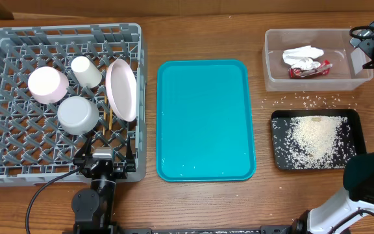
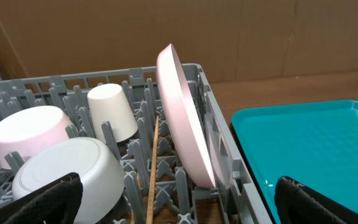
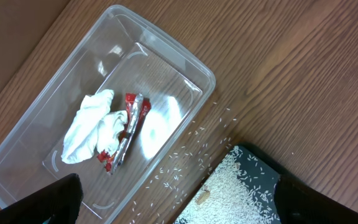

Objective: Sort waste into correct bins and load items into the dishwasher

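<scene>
Dishes all inside the grey dish rack (image 1: 63,29) at the left of the bench (image 1: 206,39). Pink bowl (image 1: 47,84) and grey-white bowl (image 1: 78,115) upside down, close together, the grey-white one nearer the front. Small white cup (image 1: 85,71) tilted among the pegs just behind the grey-white bowl and right of the pink one. Pale pink plate (image 1: 121,90) on edge at the right of the group, leaning away from the rack's right wall. Thin wooden chopsticks (image 1: 110,120) slotted between the grey-white bowl and the plate; one stick plain from the left wrist, perhaps two overhead, too thin to be sure.

Left gripper (image 1: 104,155) low at the rack's near wall, facing the dishes, fingers (image 2: 48,199) spread wide with nothing pinched.

Teal serving tray (image 1: 205,120) flat in the middle of the bench, just right of the rack.

Clear tub (image 1: 274,81) at the far right, with the crumpled white napkin (image 1: 302,55) and red wrapper (image 1: 310,69) lying inside, touching each other. Black tray (image 1: 359,140) just in front of the tub, carrying a heap of white rice (image 1: 313,136) with loose grains around it. Scattered grains (image 1: 304,99) also on the wood between tub and black tray.

Right gripper (image 1: 367,52) over the tub's right end, looking down into it, fingers (image 3: 36,202) spread apart, gripping nothing.
</scene>
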`<state>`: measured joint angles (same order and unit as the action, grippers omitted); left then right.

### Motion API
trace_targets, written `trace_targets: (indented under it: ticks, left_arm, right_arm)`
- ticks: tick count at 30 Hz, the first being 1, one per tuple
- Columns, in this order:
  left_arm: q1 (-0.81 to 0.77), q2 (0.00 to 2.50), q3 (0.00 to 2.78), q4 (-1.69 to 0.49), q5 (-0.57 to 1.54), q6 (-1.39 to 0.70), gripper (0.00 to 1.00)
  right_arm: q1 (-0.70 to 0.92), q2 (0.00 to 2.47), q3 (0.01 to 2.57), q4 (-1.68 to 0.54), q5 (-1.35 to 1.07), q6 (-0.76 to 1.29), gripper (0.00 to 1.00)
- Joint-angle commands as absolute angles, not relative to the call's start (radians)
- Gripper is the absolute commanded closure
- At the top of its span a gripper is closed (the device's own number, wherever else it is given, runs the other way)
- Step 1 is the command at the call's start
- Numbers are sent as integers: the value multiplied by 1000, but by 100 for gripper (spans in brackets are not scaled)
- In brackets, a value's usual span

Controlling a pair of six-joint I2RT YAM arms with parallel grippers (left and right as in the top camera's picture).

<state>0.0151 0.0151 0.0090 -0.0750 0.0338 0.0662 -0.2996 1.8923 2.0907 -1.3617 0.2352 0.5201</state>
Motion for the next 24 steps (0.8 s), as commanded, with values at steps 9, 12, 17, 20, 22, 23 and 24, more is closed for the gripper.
trace_targets:
  ticks: [9,12,17,20,22,23,24]
  left_arm:
    - [20,4,5,-75,42,64,0]
    - [20,4,5,-75,42,64,0]
    - [20,4,5,-75,42,64,0]
    - [20,4,5,-75,42,64,0]
    - [20,4,5,-75,42,64,0]
    - [20,4,5,-75,42,64,0]
    - [20,4,5,-75,42,64,0]
  right_arm:
    - [-299,1885,2095,-1356,238,523,0]
    - [-297,1879,2095,-1356,238,523,0]
    - [-297,1838,2095,-1356,245,523,0]
    - [-297,1792,2095,-1356,245,523,0]
    - [-297,1746,2095,-1348,261,523,0]
    - [-297,1726,2095,-1341,261,523,0]
    - [-297,1708,2095,-1331,260,524,0]
